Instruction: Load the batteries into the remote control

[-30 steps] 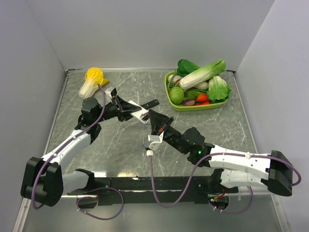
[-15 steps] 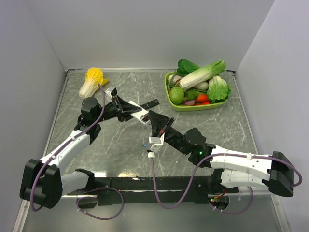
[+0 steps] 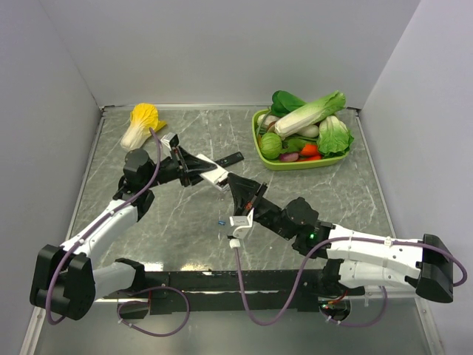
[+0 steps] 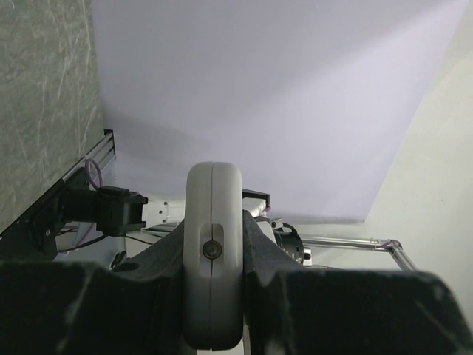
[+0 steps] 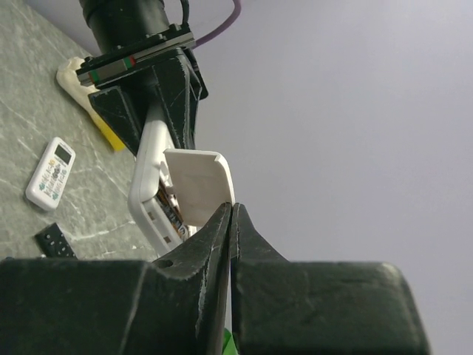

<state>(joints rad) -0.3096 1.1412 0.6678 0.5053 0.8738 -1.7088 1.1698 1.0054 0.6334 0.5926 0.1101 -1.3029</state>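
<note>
pinching the lower edge of the battery cover (image 5: 194,177), the right pincer (image 5: 230,210) is closed. the left pincer (image 3: 199,170) clamps the remote control (image 3: 216,176) above the table (image 3: 170,218), long axis 10-to-4 o'clock. one battery (image 3: 222,220) lies at the right pincer's 7 o'clock, nearer that arm. three remotes: this one, a small white remote (image 5: 50,174), a black remote (image 3: 231,159).

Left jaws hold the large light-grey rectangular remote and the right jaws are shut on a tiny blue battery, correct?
Not quite. The left gripper does hold the large light-grey rectangular remote, but the right gripper has its jaws shut on the white plastic battery cover, as the right wrist view shows. The tiny blue cylindrical battery lies on the table.
</note>
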